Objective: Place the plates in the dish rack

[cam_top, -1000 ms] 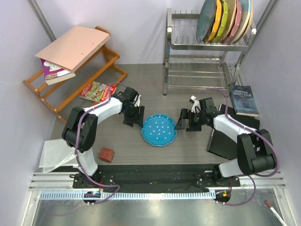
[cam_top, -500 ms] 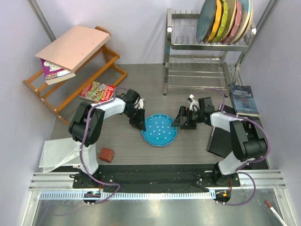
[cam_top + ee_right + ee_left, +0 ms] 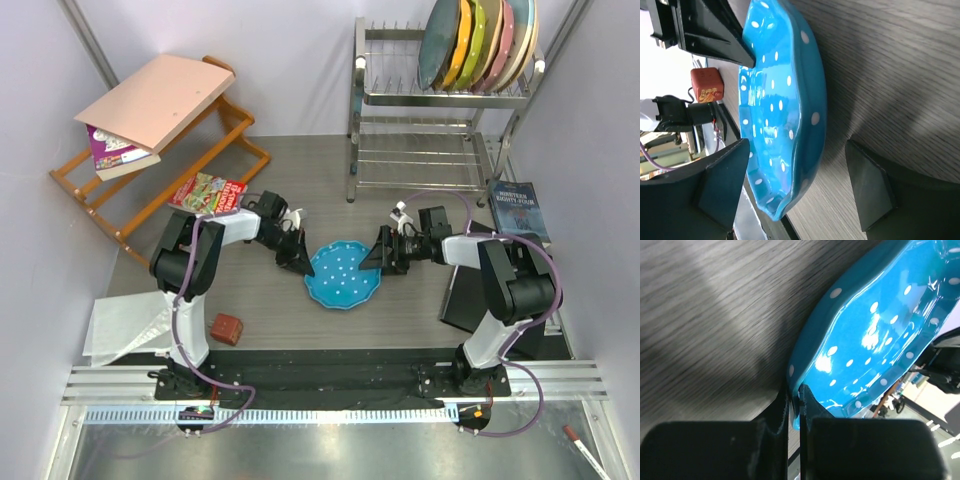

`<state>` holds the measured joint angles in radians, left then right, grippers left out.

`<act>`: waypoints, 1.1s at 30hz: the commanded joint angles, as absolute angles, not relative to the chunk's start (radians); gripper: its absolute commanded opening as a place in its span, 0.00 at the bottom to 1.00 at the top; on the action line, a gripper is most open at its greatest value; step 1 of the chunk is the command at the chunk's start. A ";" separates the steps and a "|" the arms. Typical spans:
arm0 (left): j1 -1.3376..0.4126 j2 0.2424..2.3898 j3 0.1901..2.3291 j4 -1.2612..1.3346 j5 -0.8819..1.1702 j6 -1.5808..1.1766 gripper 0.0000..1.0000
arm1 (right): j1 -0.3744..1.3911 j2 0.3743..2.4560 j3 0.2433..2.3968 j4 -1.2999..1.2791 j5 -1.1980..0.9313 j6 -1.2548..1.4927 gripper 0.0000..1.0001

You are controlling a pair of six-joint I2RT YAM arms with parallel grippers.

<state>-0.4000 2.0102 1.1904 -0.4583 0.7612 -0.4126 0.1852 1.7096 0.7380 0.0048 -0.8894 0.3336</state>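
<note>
1 blue plate (image 3: 340, 276) on table (image 3: 300, 185) | left gripper (image 3: 299, 266) pinching rim | right gripper (image 3: 379, 259) wide open

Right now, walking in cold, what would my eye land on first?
The bright blue plate with white dots lies mid-table, with both arms reaching to it. The left gripper pinches its rim, and the right gripper stands open around the opposite edge. Behind, a row of coloured plates stands upright on the top tier of the chrome dish rack.
</note>
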 commanded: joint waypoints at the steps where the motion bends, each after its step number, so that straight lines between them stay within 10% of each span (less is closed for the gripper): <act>1: -0.405 2.072 1.203 -0.387 0.773 -0.399 0.00 | 0.189 1.769 0.699 -0.097 -0.793 0.273 0.79; 23: -0.408 2.148 1.298 -0.459 0.667 -0.364 0.02 | 0.190 1.759 0.801 0.044 -0.887 0.393 0.09; 28: -0.405 2.134 1.331 -0.514 0.497 -0.341 0.47 | 0.183 1.707 0.874 -0.104 -0.900 0.335 0.02; 33: -0.388 2.007 1.324 -0.555 0.404 -0.273 0.66 | 0.153 1.606 0.952 -0.341 -0.845 0.175 0.01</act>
